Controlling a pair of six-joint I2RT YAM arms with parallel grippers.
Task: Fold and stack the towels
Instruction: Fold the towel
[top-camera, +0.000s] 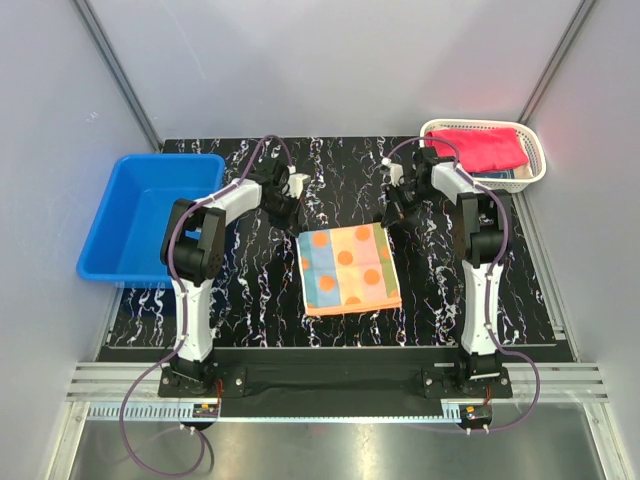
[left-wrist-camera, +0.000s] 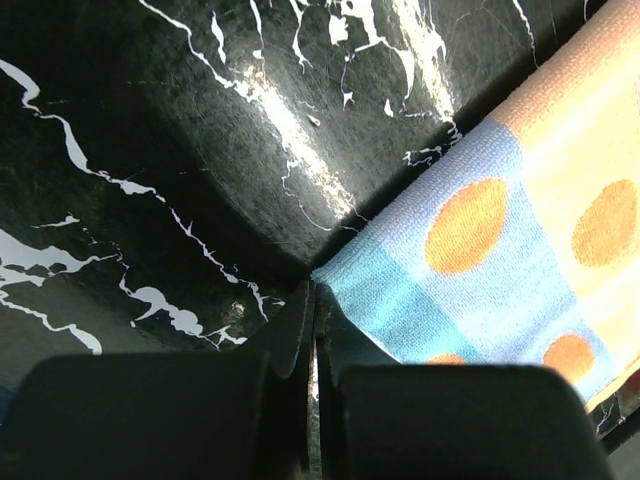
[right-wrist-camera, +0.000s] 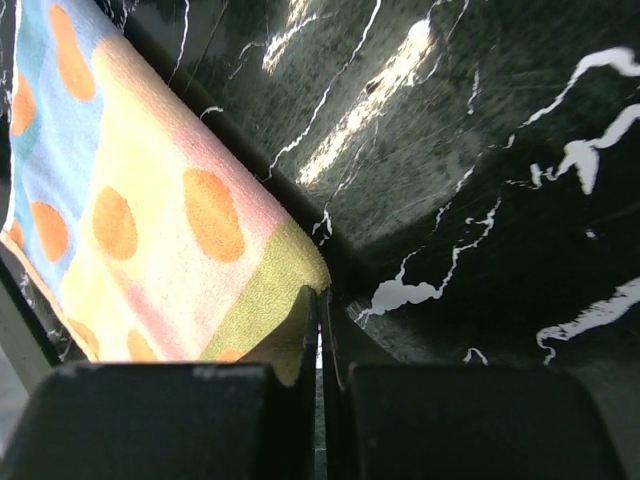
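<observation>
The spotted towel (top-camera: 349, 268) is lying flat at the centre of the black, white-veined counter (top-camera: 250, 295), between the two arms. It is showing blue, yellow, pink and green patches with orange dots, and a peach edge is running along its 6 o'clock side. The left tool (top-camera: 297, 224) is sitting at the towel's 11 o'clock corner. In the left wrist view its fingers (left-wrist-camera: 290, 330) are lying together with only a hairline slit between them, and the blue corner of the towel (left-wrist-camera: 500, 270) is meeting that slit at the tips of the tool (left-wrist-camera: 315, 300), so it is appearing to pinch the corner. The right tool (top-camera: 386, 222) is sitting at the towel's 1 o'clock corner. In the right wrist view the fingers (right-wrist-camera: 300, 330) are likewise pressing together at the tips of the tool (right-wrist-camera: 320, 300), and the green corner of the towel (right-wrist-camera: 150, 200) is running into the gap. Both corners are staying low, on or just above the counter. A red towel (top-camera: 480, 148) is lying bunched in a white basket (top-camera: 540, 168) at 1 o'clock on the counter, well apart from the spotted towel. A blue tub (top-camera: 100, 250) is standing at 9 o'clock, overhanging the counter's edge.
</observation>
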